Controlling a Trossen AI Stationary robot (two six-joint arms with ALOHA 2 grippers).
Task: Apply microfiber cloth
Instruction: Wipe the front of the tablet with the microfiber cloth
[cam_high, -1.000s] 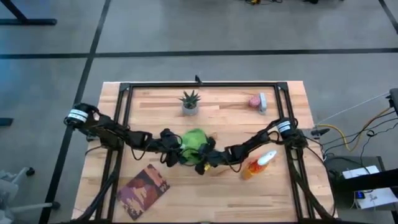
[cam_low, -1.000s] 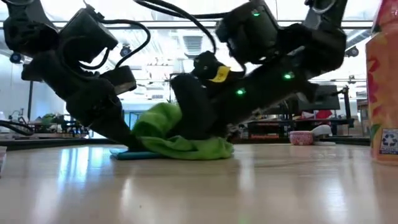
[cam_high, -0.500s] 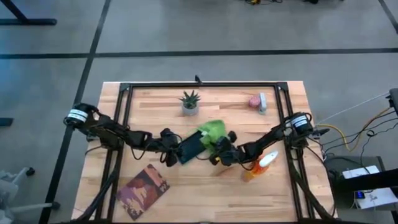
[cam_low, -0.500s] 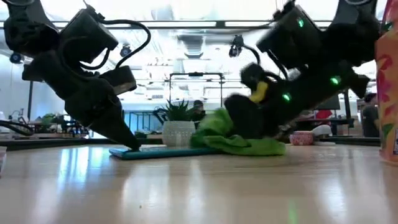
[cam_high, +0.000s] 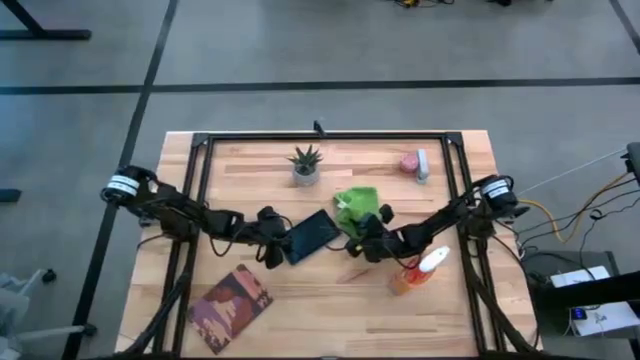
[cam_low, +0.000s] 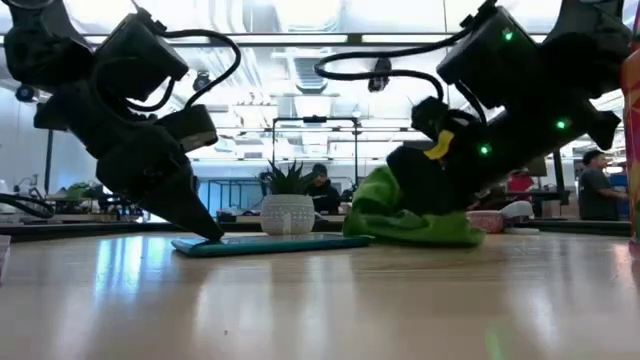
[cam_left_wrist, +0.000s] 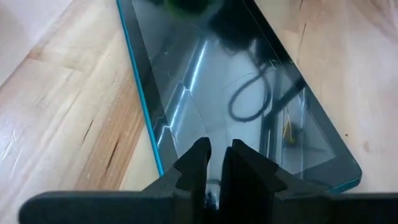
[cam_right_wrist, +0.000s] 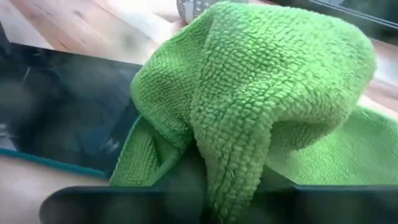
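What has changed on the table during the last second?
The right gripper dragged the microfiber cloth off the tablet toward the table's right side, so the screen is now mostly uncovered. The left gripper stayed pressed on the tablet's edge. The plant did not move, but the spray bottle shifted slightly.

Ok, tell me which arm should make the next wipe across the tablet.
The right arm. Its tool is bunched in the microfiber cloth at the tablet's far edge, so it could sweep back. The left tool pins the opposite tablet edge, fingers together.

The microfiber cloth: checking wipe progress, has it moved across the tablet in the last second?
Yes. The microfiber cloth slid off the tablet toward the spray bottle side.
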